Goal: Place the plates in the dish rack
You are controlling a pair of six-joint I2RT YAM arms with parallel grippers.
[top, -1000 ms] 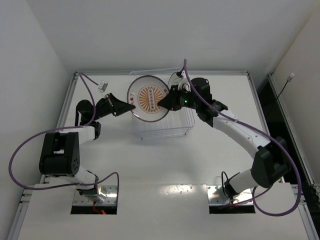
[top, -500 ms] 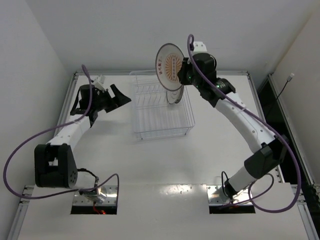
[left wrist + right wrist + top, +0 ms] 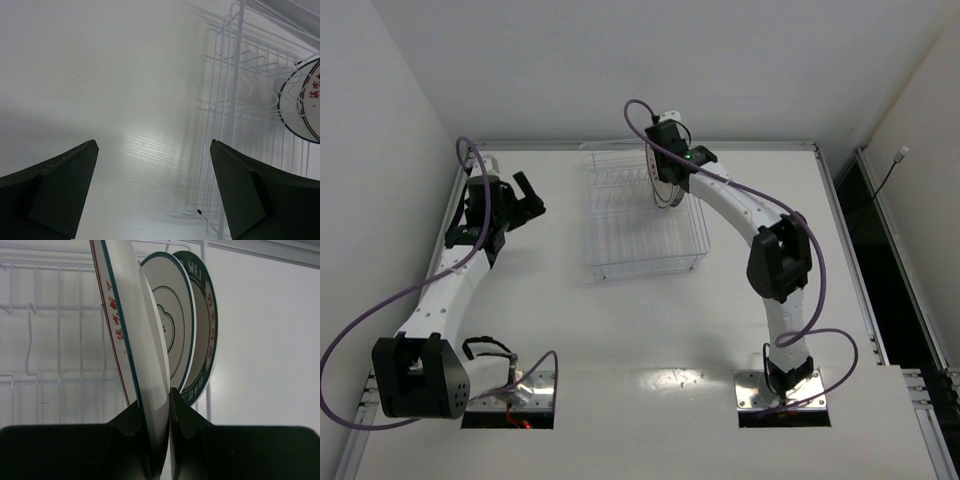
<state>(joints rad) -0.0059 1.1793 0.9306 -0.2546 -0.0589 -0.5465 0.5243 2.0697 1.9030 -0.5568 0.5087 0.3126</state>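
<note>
Right wrist view: my right gripper (image 3: pixel 159 407) pinches the lower rim of the red-lettered plate (image 3: pixel 125 325), which is upright on edge. Just behind it, the white plate with the grey motif (image 3: pixel 172 322) and the teal-rimmed plate (image 3: pixel 209 330) stand in the dish rack (image 3: pixel 620 225). My left gripper (image 3: pixel 152 145) hangs wide open over the white table (image 3: pixel 100 65), just beside the rack's side.
</note>
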